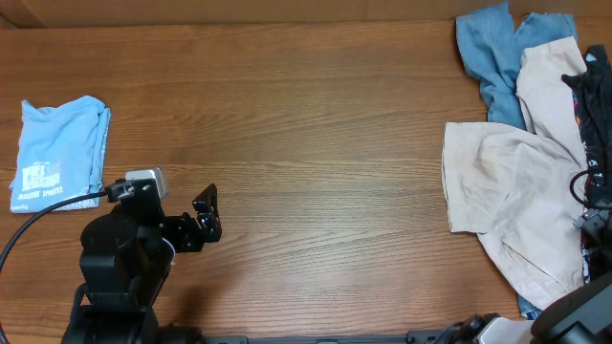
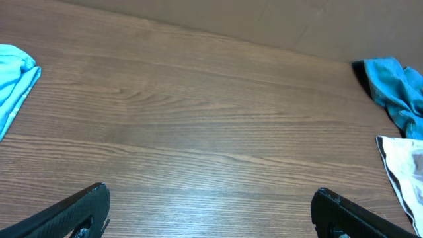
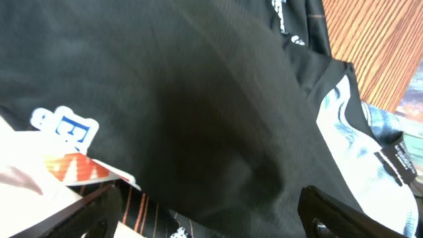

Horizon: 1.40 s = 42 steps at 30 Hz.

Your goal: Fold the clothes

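A pile of clothes lies at the table's right side: a beige garment (image 1: 507,186), a blue one (image 1: 492,57) behind it, and a black one (image 1: 595,96) at the far right edge. In the right wrist view the black garment (image 3: 198,99) fills the frame, with white lettering, a small label and thin orange lines. My right gripper (image 3: 211,215) is open, its jaws wide apart just above this black fabric. My left gripper (image 1: 206,215) is open and empty over bare wood, its jaws (image 2: 211,215) far from any garment.
A folded light blue shirt (image 1: 57,153) with white print lies at the far left; its edge shows in the left wrist view (image 2: 13,79). The right arm's base (image 1: 583,311) is at the bottom right corner. Bare wooden table (image 1: 316,143) spans the middle.
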### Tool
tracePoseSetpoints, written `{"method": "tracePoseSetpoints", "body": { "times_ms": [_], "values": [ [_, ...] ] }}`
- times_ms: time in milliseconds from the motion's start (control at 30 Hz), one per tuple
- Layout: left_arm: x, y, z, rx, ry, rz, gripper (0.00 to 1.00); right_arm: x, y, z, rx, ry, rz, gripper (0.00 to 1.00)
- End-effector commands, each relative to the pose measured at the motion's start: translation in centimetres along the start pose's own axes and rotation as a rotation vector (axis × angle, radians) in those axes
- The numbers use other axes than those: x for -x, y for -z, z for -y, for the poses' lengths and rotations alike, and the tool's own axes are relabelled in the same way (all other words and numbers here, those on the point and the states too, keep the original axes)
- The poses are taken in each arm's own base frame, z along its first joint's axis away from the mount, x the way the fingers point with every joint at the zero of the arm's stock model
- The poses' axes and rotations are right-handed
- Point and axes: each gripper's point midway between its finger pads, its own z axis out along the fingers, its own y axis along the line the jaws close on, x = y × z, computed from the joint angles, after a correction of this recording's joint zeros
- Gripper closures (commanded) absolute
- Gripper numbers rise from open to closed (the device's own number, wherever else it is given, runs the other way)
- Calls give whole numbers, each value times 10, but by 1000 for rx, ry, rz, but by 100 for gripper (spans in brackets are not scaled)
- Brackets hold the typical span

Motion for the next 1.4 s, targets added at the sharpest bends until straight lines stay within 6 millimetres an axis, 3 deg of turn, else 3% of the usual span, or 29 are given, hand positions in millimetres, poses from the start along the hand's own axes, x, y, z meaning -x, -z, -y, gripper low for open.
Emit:
{"method": "tracePoseSetpoints", "body": {
  "times_ms": [0,633,733,800,933,1033,1167,1367],
  "values": [
    [7,4,1,4,-32,19,0,-2,-6,4,-24,-3,-6,10],
    [7,4,2,1,-31,18,0,0,-12,12,-21,-39,-9,11],
    [7,4,2,1,-31,18,0,0,-12,10,-10,-39,-11,17],
    [7,4,2,1,-31,18,0,0,-12,10,-9,-39,-11,23],
    [7,4,2,1,-31,18,0,-1,-12,9,-7,-39,-12,67],
    [7,4,2,1,-31,18,0,0,-12,9,-3,-39,-12,83],
    [7,4,2,1,-31,18,0,0,-12,8,-1,-44,-9,96],
    [8,4,2,1,-32,19,0,3,-11,0,45,-46,-1,96]
  ]
}}
